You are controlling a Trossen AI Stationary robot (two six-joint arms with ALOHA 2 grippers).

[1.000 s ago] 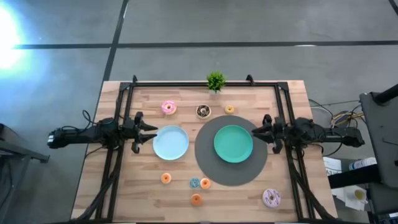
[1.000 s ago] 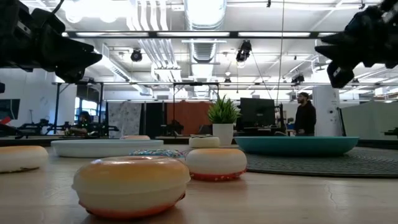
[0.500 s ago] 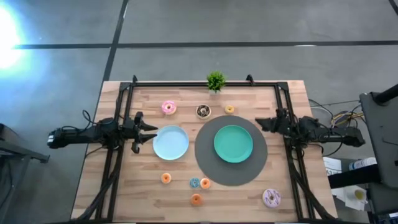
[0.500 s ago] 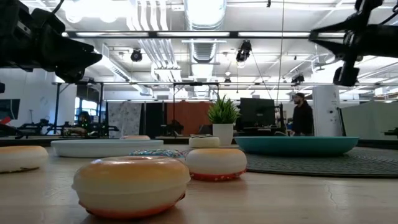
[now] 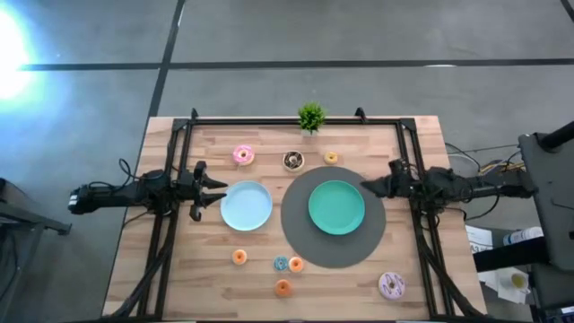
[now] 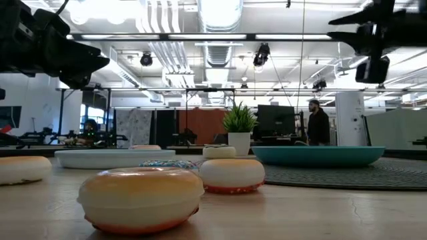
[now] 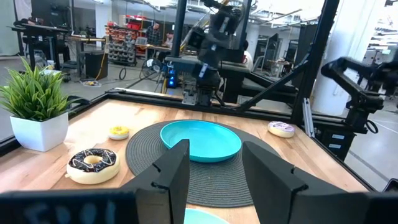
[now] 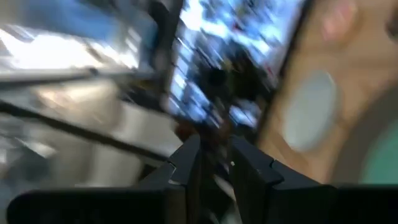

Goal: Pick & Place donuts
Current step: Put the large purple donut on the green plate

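Observation:
The donuts lie loose on the wooden table. Pink (image 5: 242,155), dark chocolate (image 5: 293,161) and a yellow mini (image 5: 331,158) lie at the far side. Orange minis (image 5: 239,257) (image 5: 283,288), a blue mini (image 5: 281,264) and the pale sprinkled one (image 5: 391,286) lie at the near side. My left gripper (image 5: 220,191) hangs open and empty just left of the light-blue plate (image 5: 246,205); it also shows in its wrist view (image 7: 214,168). My right gripper (image 5: 366,187) hovers open and empty over the right rim of the teal plate (image 5: 336,207), rolled onto its side.
The teal plate sits on a round dark grey mat (image 5: 334,251). A small green plant (image 5: 311,117) stands at the far edge. A black frame (image 5: 269,121) runs along the far edge and both sides. A person (image 6: 318,123) stands in the room beyond.
My right gripper has rolled about its own axis, so its fingers now stand one over the other instead of side by side, and it has risen a little. Its wrist view is blurred with motion. No donut has moved.

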